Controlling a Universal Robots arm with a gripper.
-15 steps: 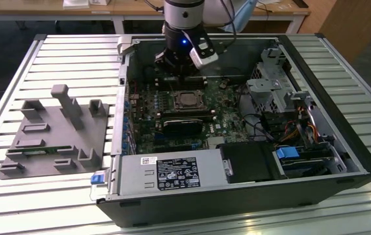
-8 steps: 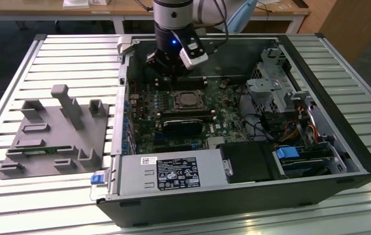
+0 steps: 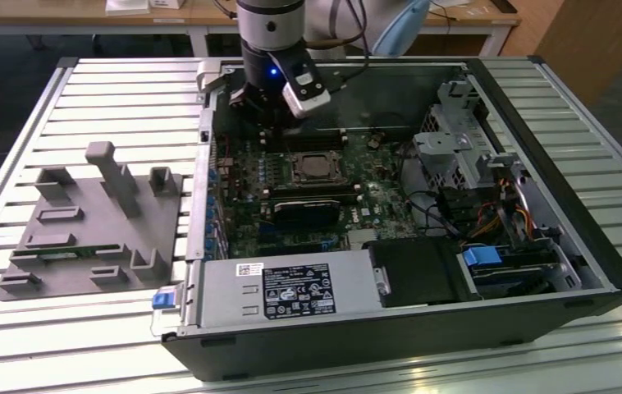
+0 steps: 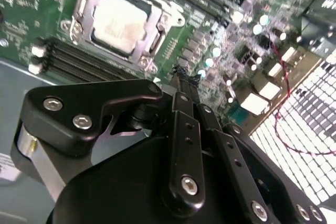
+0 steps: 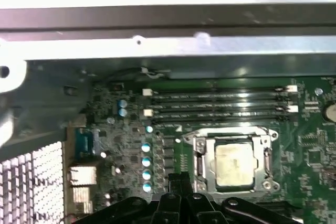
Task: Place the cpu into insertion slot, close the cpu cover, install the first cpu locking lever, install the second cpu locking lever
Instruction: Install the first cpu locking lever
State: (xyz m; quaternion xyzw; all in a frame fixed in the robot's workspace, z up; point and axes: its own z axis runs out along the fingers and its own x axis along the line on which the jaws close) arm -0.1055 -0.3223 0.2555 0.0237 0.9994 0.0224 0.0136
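The cpu (image 3: 314,167) lies flat in the insertion slot (image 3: 289,168) on the green motherboard, its dull silver top showing in both wrist views (image 5: 234,164) (image 4: 121,18). The cpu cover (image 5: 201,157) (image 4: 83,4) is down, its silvery frame lying around the chip's edges. A thin metal lever (image 5: 231,128) runs along the frame's edge beside the memory slots. My gripper (image 3: 272,130) hangs above the board on the far side of the socket, apart from it. Its black fingers (image 5: 173,182) (image 4: 181,80) are pressed together with nothing between them.
The open computer case (image 3: 573,205) lies on a slatted metal table. Long black memory slots (image 5: 220,103) sit next to the socket, and a black heatsink block (image 3: 308,212) on its near side. A drive cage (image 3: 454,139) and cables fill the exterior view's right. A grey fixture (image 3: 92,222) stands left.
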